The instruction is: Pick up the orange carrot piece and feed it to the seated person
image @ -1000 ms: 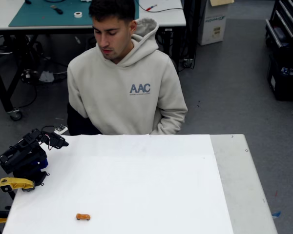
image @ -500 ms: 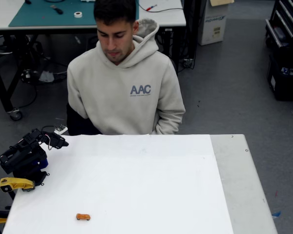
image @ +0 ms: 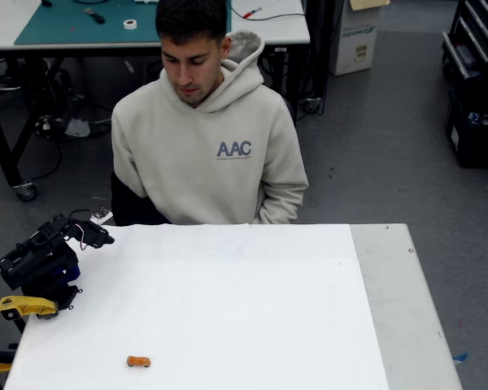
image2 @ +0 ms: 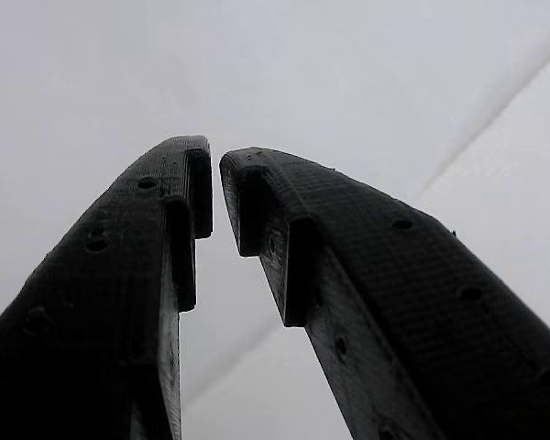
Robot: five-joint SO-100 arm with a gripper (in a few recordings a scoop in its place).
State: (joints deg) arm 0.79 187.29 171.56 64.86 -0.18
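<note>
Lying sideways, left to right, your orange carrot piece hasn't moved. Your gripper stays nearly closed, holding nothing. The seated person sits unchanged.

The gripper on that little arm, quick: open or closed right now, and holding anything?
Gripper: shut, fingertips nearly touching with nothing between them. The orange carrot piece lies on the white table, apart from the arm.

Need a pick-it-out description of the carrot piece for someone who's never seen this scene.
Start from the white table in front of the seated person in the beige hoodie. On its near-left part in the fixed view lies the small oblong bright-orange carrot piece, alone on the white surface. The yellow plastic part by the black arm at the table's left edge is bigger and paler.
</note>
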